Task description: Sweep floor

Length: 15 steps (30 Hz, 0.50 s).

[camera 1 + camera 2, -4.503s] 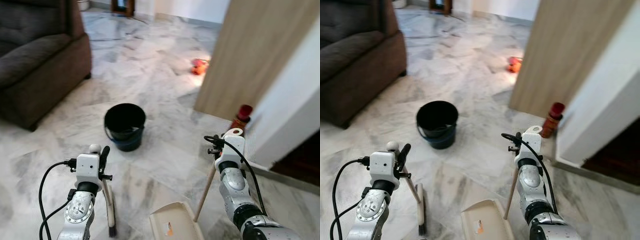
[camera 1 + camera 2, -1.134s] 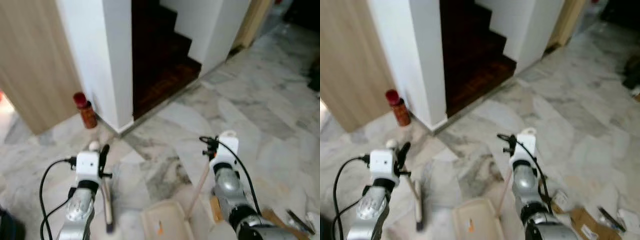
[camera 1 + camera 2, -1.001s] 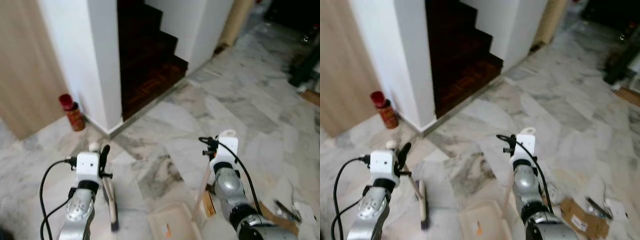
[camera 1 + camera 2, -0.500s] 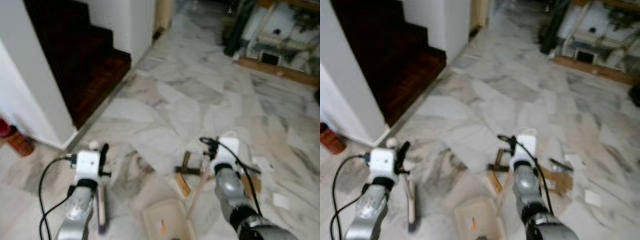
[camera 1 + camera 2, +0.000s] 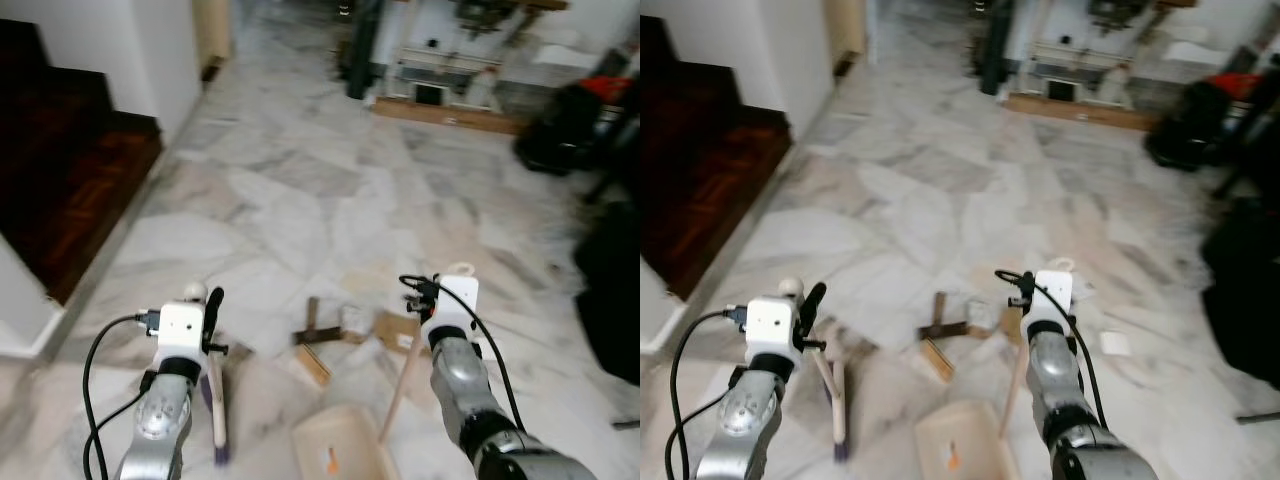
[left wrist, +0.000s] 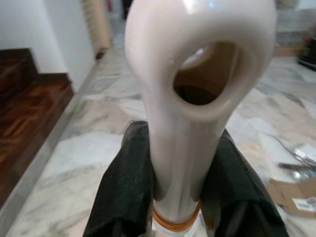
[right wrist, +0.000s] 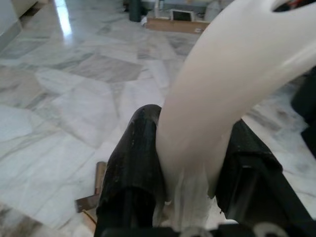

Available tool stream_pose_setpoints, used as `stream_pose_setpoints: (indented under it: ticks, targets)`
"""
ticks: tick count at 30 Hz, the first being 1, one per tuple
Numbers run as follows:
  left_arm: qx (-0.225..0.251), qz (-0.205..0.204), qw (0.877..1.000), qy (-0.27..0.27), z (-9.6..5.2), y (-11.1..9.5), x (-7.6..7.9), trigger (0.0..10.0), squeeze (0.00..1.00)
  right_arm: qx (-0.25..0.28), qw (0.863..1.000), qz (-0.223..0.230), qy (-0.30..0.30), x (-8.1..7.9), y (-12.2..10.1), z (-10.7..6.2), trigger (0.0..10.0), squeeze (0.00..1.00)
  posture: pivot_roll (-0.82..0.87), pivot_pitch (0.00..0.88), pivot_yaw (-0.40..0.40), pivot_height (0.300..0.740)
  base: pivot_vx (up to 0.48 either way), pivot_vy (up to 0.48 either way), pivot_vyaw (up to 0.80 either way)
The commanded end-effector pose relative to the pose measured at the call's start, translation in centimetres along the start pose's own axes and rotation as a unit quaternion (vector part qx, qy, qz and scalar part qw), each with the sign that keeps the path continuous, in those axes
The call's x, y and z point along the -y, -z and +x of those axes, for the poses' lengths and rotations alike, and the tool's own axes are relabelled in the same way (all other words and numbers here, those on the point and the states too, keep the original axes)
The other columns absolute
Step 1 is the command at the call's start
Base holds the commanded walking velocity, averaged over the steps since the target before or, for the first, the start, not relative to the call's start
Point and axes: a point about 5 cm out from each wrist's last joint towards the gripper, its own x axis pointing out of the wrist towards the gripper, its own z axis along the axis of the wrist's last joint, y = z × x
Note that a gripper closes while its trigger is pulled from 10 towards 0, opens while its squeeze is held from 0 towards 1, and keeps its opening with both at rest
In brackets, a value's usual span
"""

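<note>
My left gripper (image 5: 207, 303) is shut on a broom (image 5: 214, 400), whose brush end hangs just above the marble floor at the lower left. The left wrist view has its white looped handle top (image 6: 197, 74) clamped between both black fingers (image 6: 123, 187). Over on the other side, my right gripper (image 5: 428, 290) is shut on the wooden handle (image 5: 400, 385) of a cream dustpan (image 5: 340, 455), which sits low in front of me. That handle's white top (image 7: 222, 89) shows between fingers (image 7: 133, 163). Litter lies just ahead: a crossed wooden piece (image 5: 312, 325) and cardboard scraps (image 5: 395, 328).
Dark wooden stairs (image 5: 60, 180) and a white wall corner (image 5: 160, 50) stand at the left. Black bags (image 5: 610, 270) crowd the right side. An open white frame and a dark upright object (image 5: 360, 50) stand at the back. A paper scrap (image 5: 1115, 343) lies right of the litter.
The camera has swung right: the bucket, sofa and red bottle have left the picture, the stairs have slid left, and the litter has come in front. Both grippers hold as before.
</note>
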Motion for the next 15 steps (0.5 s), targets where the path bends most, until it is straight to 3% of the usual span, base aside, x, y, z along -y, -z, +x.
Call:
stream_pose_setpoints:
  ticks: [1, 15]
  targets:
    - [0.009, -0.004, 1.0, 0.004, 0.17, -0.34, 0.36, 10.0, 0.0, 0.007, 1.0, 0.008, 0.012, 0.59, -0.41, 0.21, 10.0, 0.0, 0.05, 0.078, -0.08, 0.74, 0.0, 0.0, -0.76]
    - [0.007, -0.007, 1.0, 0.005, 0.28, -0.35, 0.43, 10.0, 0.0, -0.004, 1.0, 0.015, 0.015, 0.63, -0.13, 0.17, 10.0, 0.0, 0.05, 0.079, -0.08, 0.74, 0.0, 0.0, -0.1]
